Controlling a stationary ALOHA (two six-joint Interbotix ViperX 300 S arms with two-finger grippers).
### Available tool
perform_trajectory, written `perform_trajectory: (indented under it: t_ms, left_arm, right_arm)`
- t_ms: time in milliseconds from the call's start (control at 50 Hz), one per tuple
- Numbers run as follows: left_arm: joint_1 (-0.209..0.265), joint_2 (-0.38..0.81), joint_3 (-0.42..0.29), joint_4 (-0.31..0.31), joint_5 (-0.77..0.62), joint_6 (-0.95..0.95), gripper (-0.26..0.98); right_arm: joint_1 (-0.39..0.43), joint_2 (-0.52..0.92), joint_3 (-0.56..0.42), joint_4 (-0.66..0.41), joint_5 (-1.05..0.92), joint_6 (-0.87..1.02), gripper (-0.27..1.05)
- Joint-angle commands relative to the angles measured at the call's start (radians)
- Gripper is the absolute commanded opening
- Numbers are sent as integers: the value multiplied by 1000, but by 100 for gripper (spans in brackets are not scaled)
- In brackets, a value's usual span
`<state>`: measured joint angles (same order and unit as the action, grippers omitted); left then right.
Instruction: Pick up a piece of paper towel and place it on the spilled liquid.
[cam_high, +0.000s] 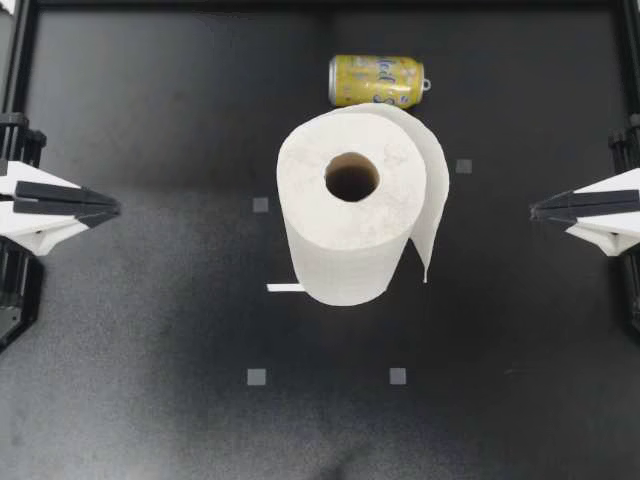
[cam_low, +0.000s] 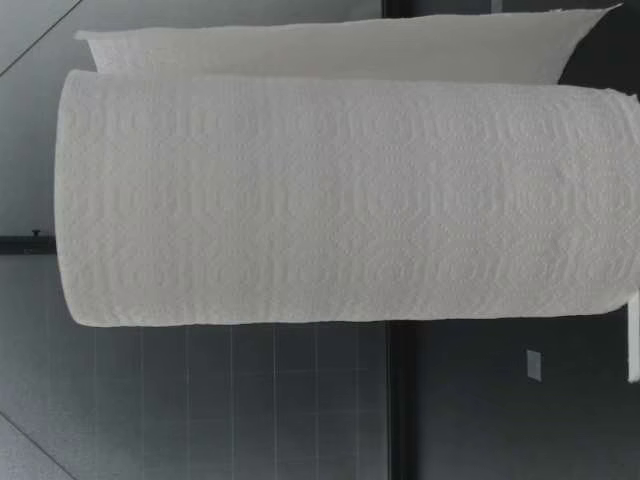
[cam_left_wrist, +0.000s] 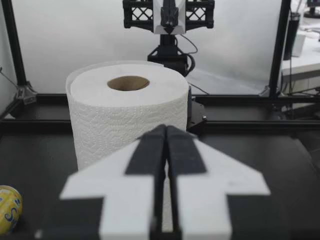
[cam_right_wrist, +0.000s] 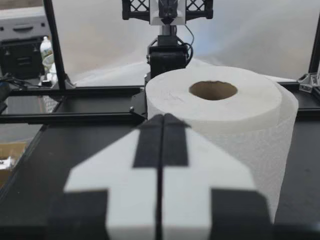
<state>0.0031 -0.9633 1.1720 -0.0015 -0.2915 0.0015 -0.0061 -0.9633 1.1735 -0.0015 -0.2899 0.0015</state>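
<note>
The task had not yet begun in earnest: no sheet was torn off. My left gripper (cam_high: 112, 208) sat at the left edge of the bench (cam_high: 150, 330) and my right gripper (cam_high: 535, 210) at the right edge. Both were clenched on nothing, fingers pressed together, and both were well apart from the paper towel roll (cam_high: 350, 210). The roll stood upright in the middle of the bench, with a loose sheet (cam_high: 432, 190) hanging down the side facing my right gripper. A yellow can (cam_high: 377, 81) lay on its side just beyond the roll.

The step in hand looked like the approach. The next move would probably call for one gripper to open and close on the free edge of the loose sheet. The other might need to steady the roll so the sheet tears away cleanly.

The spill itself was hard to make out: no puddle showed on the dark bench in any view. From table height the roll (cam_low: 340, 200) filled nearly everything, hiding the can and both arms. In the left wrist view the can (cam_left_wrist: 9, 207) was cut off, beside my left gripper (cam_left_wrist: 165, 129). In the right wrist view my right gripper (cam_right_wrist: 162, 117) covered the foot of the roll (cam_right_wrist: 225, 115).
</note>
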Motion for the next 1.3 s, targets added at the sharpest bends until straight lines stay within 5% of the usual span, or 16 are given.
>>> perform_trajectory:
  t_ms: [0,80,320,520,700,920,1140,1280]
  left_arm:
    - [-2,20,-21,-3,-15,-5,18]
    - [-2,37,-35,-3,-21,-3,10]
    - [-2,141,-115,-3,-18,-3,8]
    - [-2,304,-256,-3,3,8,8]
    - [8,442,-383,-3,61,32,8]
    - [48,560,-503,-3,147,37,8]
    - [60,638,-554,-3,147,60,8]
    - [66,666,-571,-3,147,63,8]
  right_arm:
    - [-2,9,-8,0,-5,5,6]
    - [0,15,-17,0,23,6,-4]
    - [0,66,-147,-5,365,6,-5]
    - [0,141,-305,-26,767,11,-5]
    - [21,202,-380,-46,934,32,-5]
    - [184,307,-448,-337,1152,310,-5]
    - [540,411,-500,-836,1560,819,-5]
    - [716,479,-495,-1028,1701,1100,-5]
